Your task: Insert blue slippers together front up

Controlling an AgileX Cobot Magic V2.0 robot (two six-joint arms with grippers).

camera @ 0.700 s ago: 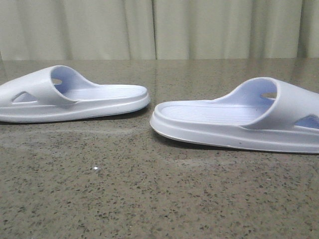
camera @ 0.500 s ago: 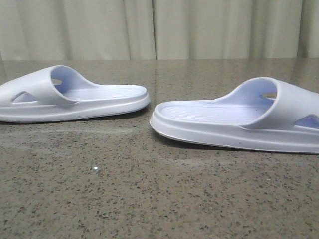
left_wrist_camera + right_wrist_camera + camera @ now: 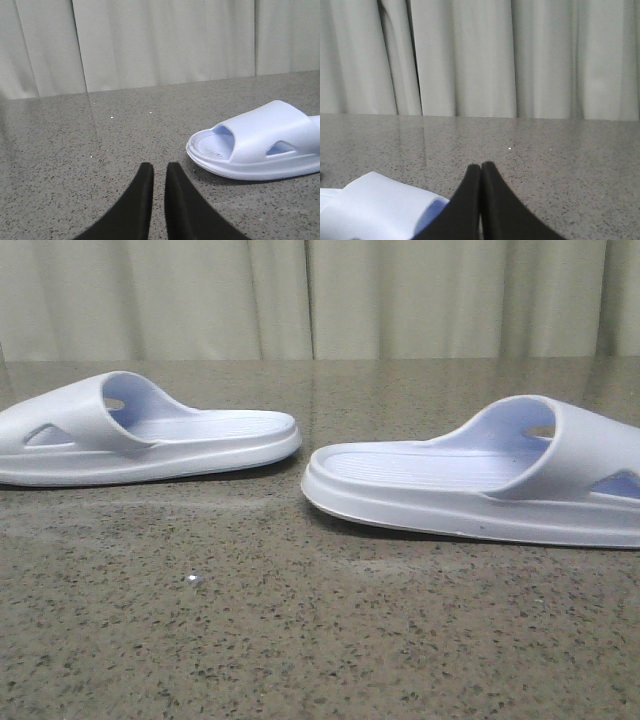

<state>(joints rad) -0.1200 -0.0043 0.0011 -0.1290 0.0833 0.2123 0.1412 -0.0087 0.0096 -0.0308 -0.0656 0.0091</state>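
Two blue slippers lie sole-down on the speckled stone table, heels toward each other. The left slipper [image 3: 150,430] has its strap at the far left; the right slipper [image 3: 480,480] has its strap at the far right. Neither gripper shows in the front view. In the left wrist view my left gripper [image 3: 159,170] holds nothing, its black fingers a narrow slit apart, and the left slipper [image 3: 255,145] lies a short way off beside it. My right gripper [image 3: 481,166] is shut and empty, with the right slipper's strap [image 3: 375,207] close beside it.
The stone table [image 3: 320,640] runs back to a pale pleated curtain [image 3: 320,300]. A small bright speck [image 3: 192,580] lies on the table in front of the left slipper.
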